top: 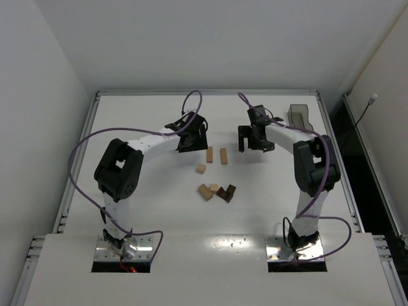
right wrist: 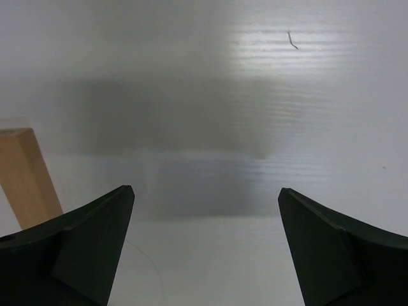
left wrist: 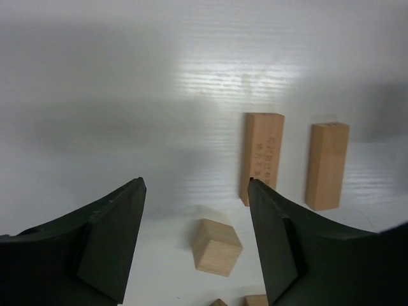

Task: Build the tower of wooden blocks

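Two long tan wood blocks (top: 209,154) (top: 224,155) lie side by side mid-table, seen as well in the left wrist view (left wrist: 262,156) (left wrist: 327,164). A small tan cube (top: 201,168) (left wrist: 217,247) rests on the table just in front of them. My left gripper (top: 190,137) (left wrist: 196,185) hovers open just behind that cube, touching nothing. Nearer the arms sits a cluster of tan blocks (top: 205,191) and dark brown ones (top: 226,192). My right gripper (top: 252,139) (right wrist: 205,191) is wide open and empty, with a long tan block (right wrist: 24,175) at its left. No tower is in view.
A smoky translucent bin (top: 298,116) stands at the back right, behind the right arm. White walls close in the table (top: 146,210) at the back and left. A dark gap runs along the right edge.
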`<action>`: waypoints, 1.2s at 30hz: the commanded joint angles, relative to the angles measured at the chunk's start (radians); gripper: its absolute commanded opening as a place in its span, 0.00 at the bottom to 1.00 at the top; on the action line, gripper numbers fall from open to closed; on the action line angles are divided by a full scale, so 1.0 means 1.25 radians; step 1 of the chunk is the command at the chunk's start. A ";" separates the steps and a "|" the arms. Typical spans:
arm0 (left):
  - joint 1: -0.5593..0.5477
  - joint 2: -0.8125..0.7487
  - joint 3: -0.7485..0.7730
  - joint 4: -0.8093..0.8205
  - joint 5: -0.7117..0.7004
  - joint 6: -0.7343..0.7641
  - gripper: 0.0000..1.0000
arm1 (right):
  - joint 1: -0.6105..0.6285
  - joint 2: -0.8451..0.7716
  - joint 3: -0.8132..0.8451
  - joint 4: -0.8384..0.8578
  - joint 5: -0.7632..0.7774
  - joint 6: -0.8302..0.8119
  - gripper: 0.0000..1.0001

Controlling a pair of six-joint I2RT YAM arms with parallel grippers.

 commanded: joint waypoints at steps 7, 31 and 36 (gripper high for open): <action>0.018 0.015 0.006 -0.002 -0.069 0.023 0.55 | 0.055 0.077 0.090 -0.038 0.067 0.067 0.92; 0.010 0.115 0.048 -0.002 -0.020 0.023 0.29 | 0.081 0.129 0.112 -0.045 0.000 0.083 0.45; -0.006 0.130 0.062 -0.002 -0.020 0.023 0.28 | 0.088 0.145 0.128 -0.052 -0.017 0.091 0.45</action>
